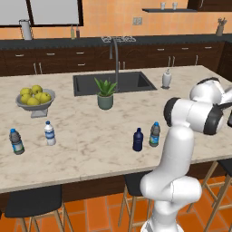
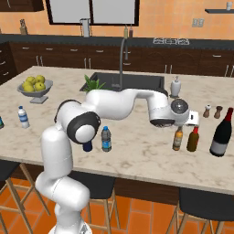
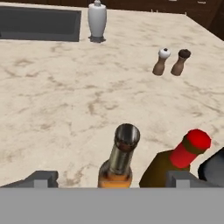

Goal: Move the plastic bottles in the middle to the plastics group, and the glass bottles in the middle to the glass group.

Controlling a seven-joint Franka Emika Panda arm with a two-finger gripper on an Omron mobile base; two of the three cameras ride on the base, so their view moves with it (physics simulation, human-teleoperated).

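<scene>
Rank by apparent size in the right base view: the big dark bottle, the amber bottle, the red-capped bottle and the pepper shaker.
1. Big dark bottle, clearly largest.
2. Amber bottle and red-capped bottle: look alike, not ranked.
3. Pepper shaker, smallest, though it stands farther back.

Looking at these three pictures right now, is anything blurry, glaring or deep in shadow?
Left base view: even, soft light, with faint shadows under the fruit bowl and potted plant. Right base view: a bright highlight on the arm's shiny joint, no harsh glare. Hand view: the amber bottle and red-capped bottle loom large and slightly soft-edged; the shakers look small.
</scene>
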